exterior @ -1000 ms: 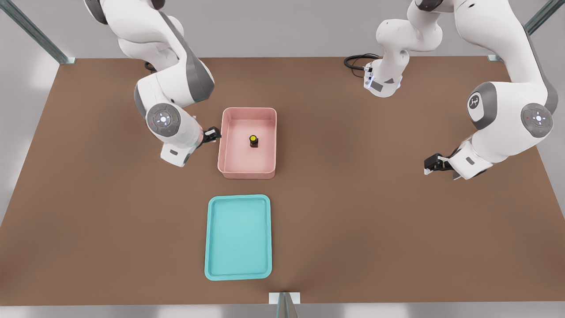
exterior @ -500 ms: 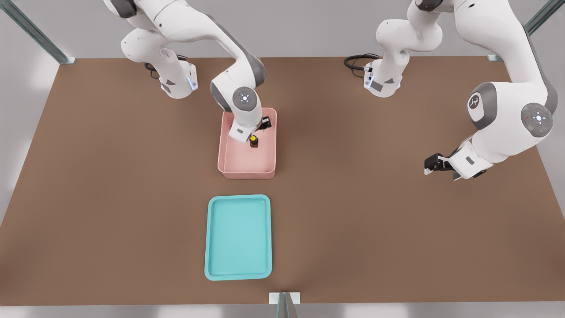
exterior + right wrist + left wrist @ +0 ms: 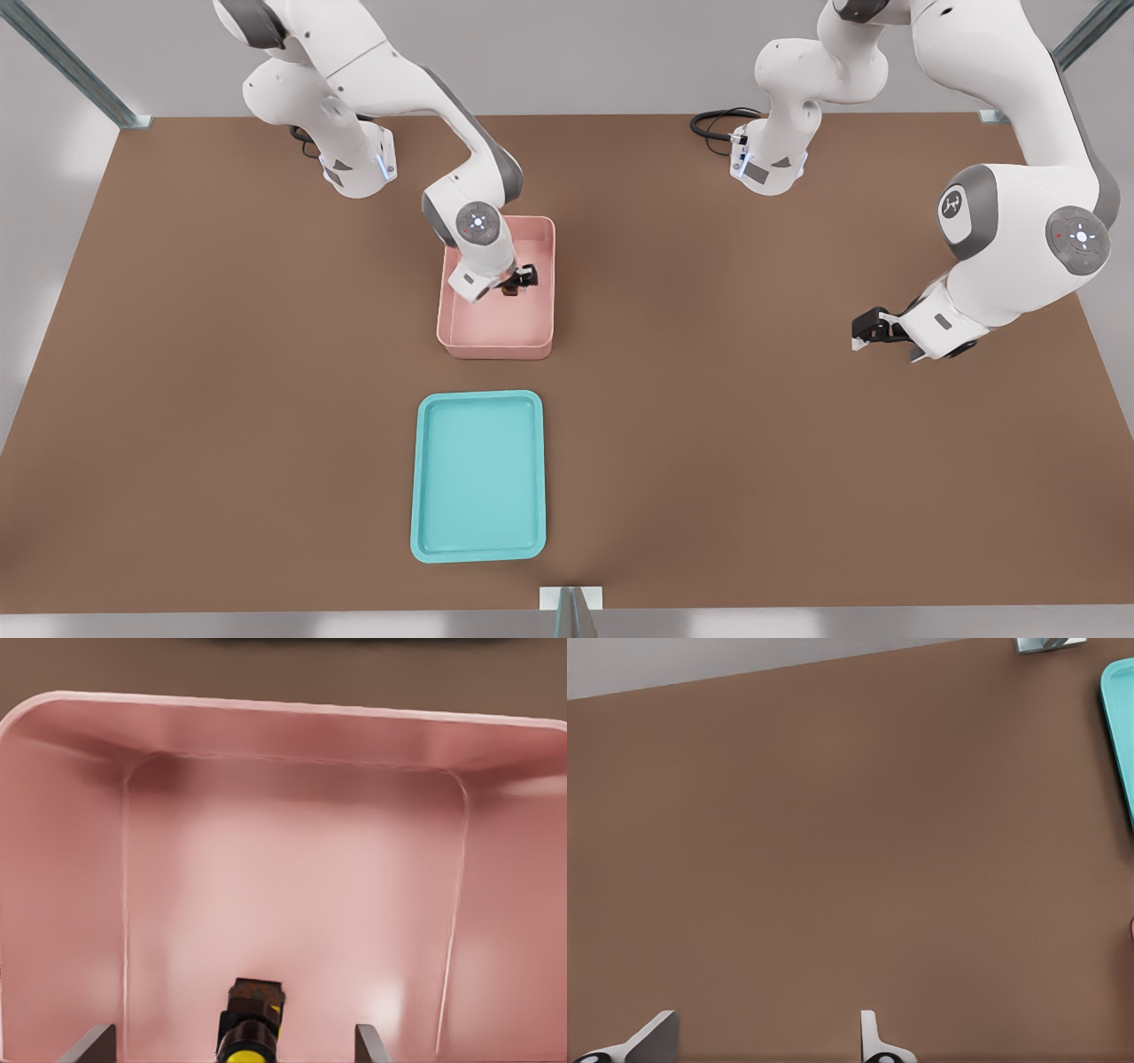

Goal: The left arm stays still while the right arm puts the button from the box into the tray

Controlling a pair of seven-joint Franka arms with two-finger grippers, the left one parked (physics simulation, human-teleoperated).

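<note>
The right arm's gripper (image 3: 518, 281), fingers spread either side of the yellow-capped button (image 3: 250, 1028), hangs inside the pink box (image 3: 542, 232) on the table (image 3: 221, 372).

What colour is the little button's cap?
Yellow, on a dark body; the button shows best in the right wrist view, inside the pink box.

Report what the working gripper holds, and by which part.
Nothing. The gripper is open inside the pale pink bin, fingers apart either side of the yellow-capped push-button.

Front view high above table (image 3: 797, 443), right wrist view close inside box (image 3: 292, 735), both share it.
</note>
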